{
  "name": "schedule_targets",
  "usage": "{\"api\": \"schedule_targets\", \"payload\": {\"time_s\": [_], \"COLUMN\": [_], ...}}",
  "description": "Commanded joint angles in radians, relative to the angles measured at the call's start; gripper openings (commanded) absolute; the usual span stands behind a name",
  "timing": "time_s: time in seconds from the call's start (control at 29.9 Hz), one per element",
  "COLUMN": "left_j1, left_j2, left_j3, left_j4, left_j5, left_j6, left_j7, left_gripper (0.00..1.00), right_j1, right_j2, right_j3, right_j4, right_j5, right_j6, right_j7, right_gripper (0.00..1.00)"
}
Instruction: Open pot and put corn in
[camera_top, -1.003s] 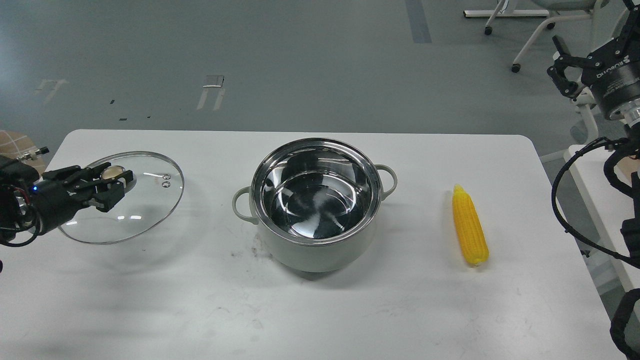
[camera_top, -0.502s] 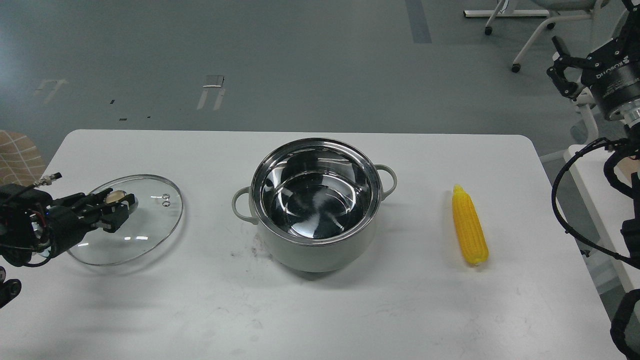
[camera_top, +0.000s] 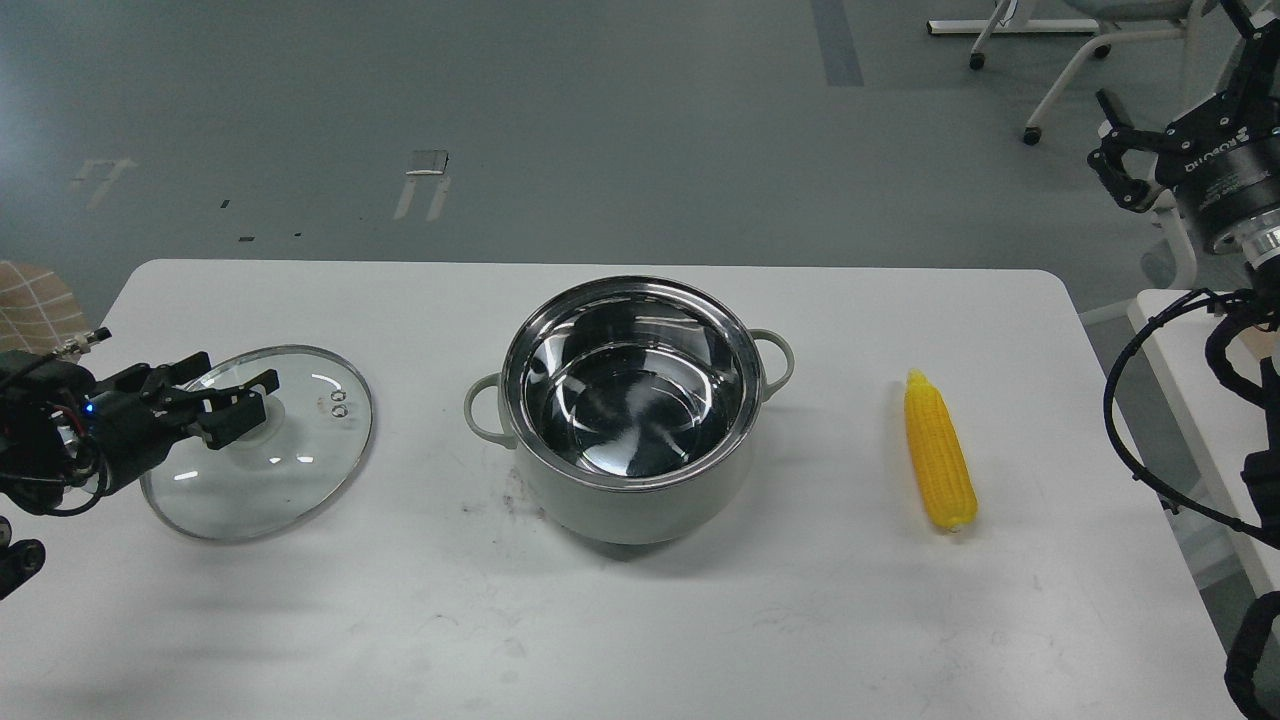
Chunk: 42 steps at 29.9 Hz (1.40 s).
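Observation:
The pot (camera_top: 632, 505) stands uncovered in the middle of the table, its shiny steel inside empty. Its glass lid (camera_top: 290, 480) lies flat on the table at the left. My left gripper (camera_top: 235, 390) is low over the lid's centre, with its fingers spread apart around the knob, which is mostly hidden behind them. The corn (camera_top: 938, 464) lies on the table to the right of the pot, pointed end away from me. My right gripper (camera_top: 1165, 80) is open and empty, raised high beyond the table's far right corner.
The white table (camera_top: 640, 620) has bare surface in front of the pot and between pot and corn. A second table edge (camera_top: 1190, 380) and my right arm's cables stand at the right. Chair legs (camera_top: 1060, 80) are on the floor behind.
The lid has come down from a tilted, lifted hold to lie flat on the table. My left gripper's fingers have spread off the knob. The right gripper came down slightly.

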Motion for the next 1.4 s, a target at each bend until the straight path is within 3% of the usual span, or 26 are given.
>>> {"api": "schedule_targets", "payload": {"time_s": [0.0, 0.13, 0.2, 0.37, 0.47, 0.67, 0.97, 1.24, 1.37], "left_j1": [-0.089, -0.241, -0.352, -0.511, -0.532, -0.522, -0.489, -0.476, -0.468], "left_j2": [0.002, -0.008, -0.030, -0.160, -0.171, -0.228, -0.233, -0.228, -0.220], "left_j3": [-0.006, 0.000, -0.011, -0.016, -0.040, -0.157, -0.177, -0.180, -0.181], "left_j4": [-0.011, -0.030, -0.035, -0.029, -0.027, -0.021, -0.032, -0.035, -0.046], "left_j5": [-0.136, -0.342, -0.530, -0.941, -1.243, -1.508, -1.513, -1.513, -1.513], "left_j6": [-0.004, -0.048, -0.178, -0.309, -0.459, -0.698, -0.698, -0.698, -0.698], "left_j7": [-0.008, -0.008, -0.008, -0.007, -0.007, 0.002, 0.002, -0.008, -0.008], "left_gripper": [0.93, 0.94, 0.93, 0.94, 0.97, 0.98, 0.98, 0.98, 0.98], "right_j1": [-0.024, -0.036, -0.044, -0.096, -0.104, -0.110, -0.243, -0.268, -0.276], "right_j2": [-0.027, -0.132, -0.167, -0.253, -0.337, -0.416, -0.397, -0.318, -0.255], "right_j3": [-0.049, -0.144, -0.180, -0.248, -0.353, -0.519, -0.637, -0.657, -0.657], "right_j4": [0.024, 0.082, 0.142, 0.254, 0.341, 0.444, 0.466, 0.407, 0.384], "right_j5": [-0.050, -0.211, -0.313, -0.554, -0.685, -0.846, -1.100, -1.168, -1.236], "right_j6": [0.004, -0.004, -0.004, -0.001, 0.002, 0.000, 0.000, -0.001, -0.006], "right_j7": [-0.002, -0.001, -0.001, -0.002, -0.004, -0.019, -0.033, -0.033, -0.031], "right_gripper": [1.00, 1.00, 1.00, 1.00, 1.00, 1.00, 1.00, 1.00, 0.93]}}
